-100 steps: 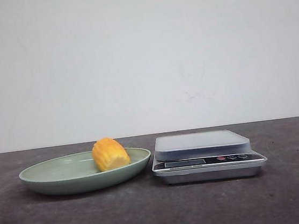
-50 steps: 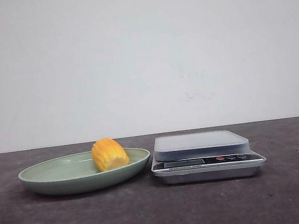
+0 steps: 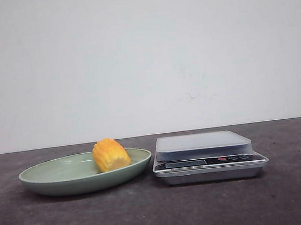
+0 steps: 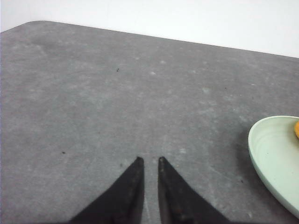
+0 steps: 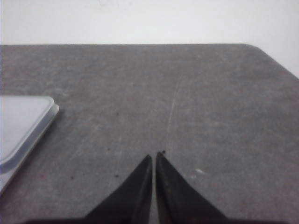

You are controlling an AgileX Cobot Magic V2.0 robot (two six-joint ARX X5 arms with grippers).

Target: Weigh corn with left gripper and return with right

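1. The corn (image 3: 110, 154) is seen lying on its side in the green plate (image 3: 49, 181), toward the plate's right half, with its paler cut end turned toward the front edge of the counter; its long axis appears to run roughly front to back, angled slightly.
2. The kitchen scale (image 3: 204, 152) is set just right of the plate, its platform bare.
3. The left gripper (image 4: 148, 161) is held over bare counter near the left edge, jaws nearly pressed together with only a narrow slit between the tips; the plate's rim (image 4: 261, 154) is caught at the side of its view, so the corn is judged to lie rightward of these jaws.
4. The right gripper (image 5: 154, 156) is held beyond the scale toward the right edge, tips almost touching.
5. The left arm is judged nearer the corn.
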